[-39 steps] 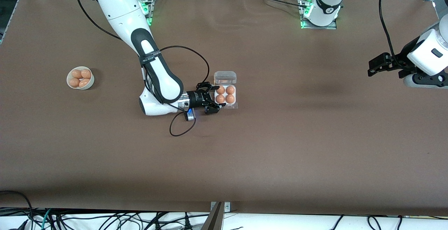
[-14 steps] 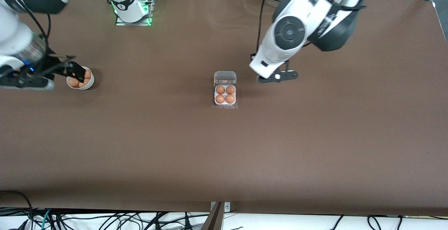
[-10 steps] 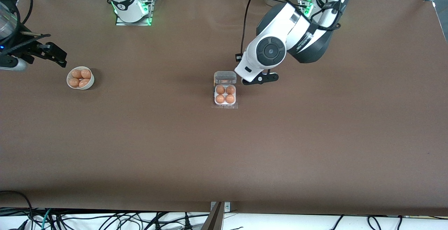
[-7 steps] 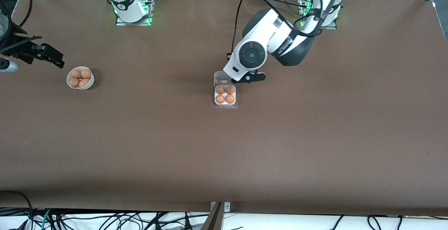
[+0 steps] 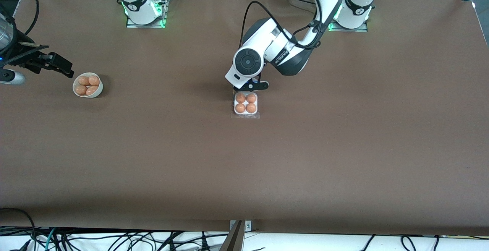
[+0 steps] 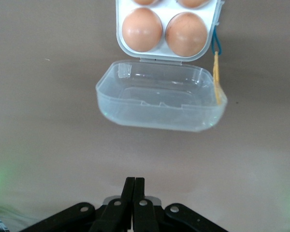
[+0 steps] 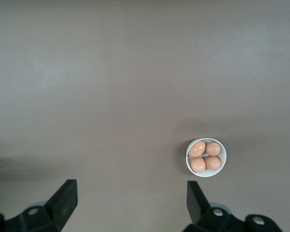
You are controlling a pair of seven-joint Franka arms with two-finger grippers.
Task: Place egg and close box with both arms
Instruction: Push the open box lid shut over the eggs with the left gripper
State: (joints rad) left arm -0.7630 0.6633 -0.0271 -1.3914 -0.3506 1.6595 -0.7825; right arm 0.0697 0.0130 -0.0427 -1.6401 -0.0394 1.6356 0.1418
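bright even overhead light | soft shadows | wrist views slightly hazy

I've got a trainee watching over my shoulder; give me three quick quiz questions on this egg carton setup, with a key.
1. True or false: the box already holds four eggs.
2. The clear lid is: A) shut over the eggs, B) hinged open and lying on the table, C) missing.
3. Fill in: the right gripper is open beside the ____ of spare eggs.

Key
1. True; all four cells are filled.
2. B; the left gripper, fingers shut, is by the open lid.
3. bowl, at the right arm's end of the table.
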